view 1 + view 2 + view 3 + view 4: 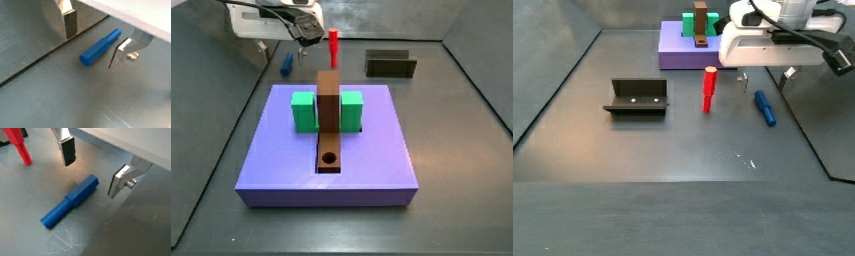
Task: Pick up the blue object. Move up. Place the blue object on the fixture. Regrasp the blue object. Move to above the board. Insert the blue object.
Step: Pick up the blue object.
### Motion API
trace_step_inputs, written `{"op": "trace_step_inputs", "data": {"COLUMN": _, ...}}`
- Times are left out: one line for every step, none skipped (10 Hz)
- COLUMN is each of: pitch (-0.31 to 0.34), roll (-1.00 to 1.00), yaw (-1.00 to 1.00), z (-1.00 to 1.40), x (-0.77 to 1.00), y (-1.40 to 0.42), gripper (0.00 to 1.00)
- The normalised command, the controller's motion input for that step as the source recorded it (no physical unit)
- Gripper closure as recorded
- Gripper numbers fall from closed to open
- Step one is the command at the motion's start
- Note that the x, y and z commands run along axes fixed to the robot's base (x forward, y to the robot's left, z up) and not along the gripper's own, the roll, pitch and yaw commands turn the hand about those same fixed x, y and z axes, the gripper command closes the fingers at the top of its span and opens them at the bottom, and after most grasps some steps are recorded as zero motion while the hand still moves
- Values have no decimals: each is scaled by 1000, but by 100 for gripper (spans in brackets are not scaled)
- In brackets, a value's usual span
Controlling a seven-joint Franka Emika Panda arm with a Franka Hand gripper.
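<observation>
The first step is in hand: the blue object (70, 201) lies flat on the grey floor near the red peg (708, 90), well apart from the fixture (639, 97) and the board (329, 150). The gripper (93, 169) hovers just over it with its fingers spread wide and nothing between them — one dark pad and one silver plate flank the peg in both wrist views. I judge the next move calls for a straight descent, jaws straddling the thick hexagonal part squarely — then closing.
</observation>
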Motion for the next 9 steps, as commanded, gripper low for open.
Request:
{"op": "trace_step_inputs", "data": {"pitch": -59, "roll": 90, "yaw": 0, "z": -249, "x": 0, "y": 63, "gripper": 0}}
{"op": "trace_step_inputs", "data": {"pitch": -66, "roll": 74, "yaw": 0, "z": -266, "x": -71, "y": 71, "gripper": 0}}
{"op": "trace_step_inputs", "data": {"pitch": -73, "roll": 0, "yaw": 0, "z": -157, "x": -214, "y": 91, "gripper": 0}}
{"op": "trace_step_inputs", "data": {"pitch": -76, "roll": 0, "yaw": 0, "z": -91, "x": -197, "y": 69, "gripper": 0}}
{"op": "trace_step_inputs", "data": {"pitch": -90, "roll": 0, "yaw": 0, "z": -103, "x": -174, "y": 60, "gripper": 0}}
{"op": "trace_step_inputs", "data": {"pitch": -87, "roll": -16, "yaw": 0, "z": -71, "x": -137, "y": 54, "gripper": 0}}
{"op": "trace_step_inputs", "data": {"pitch": -4, "roll": -49, "yaw": 0, "z": 0, "x": -66, "y": 63, "gripper": 0}}
{"op": "trace_step_inputs", "data": {"pitch": -151, "roll": -61, "yaw": 0, "z": -143, "x": 0, "y": 31, "gripper": 0}}
{"op": "trace_step_inputs", "data": {"pitch": -149, "roll": -40, "yaw": 0, "z": -86, "x": 63, "y": 6, "gripper": 0}}
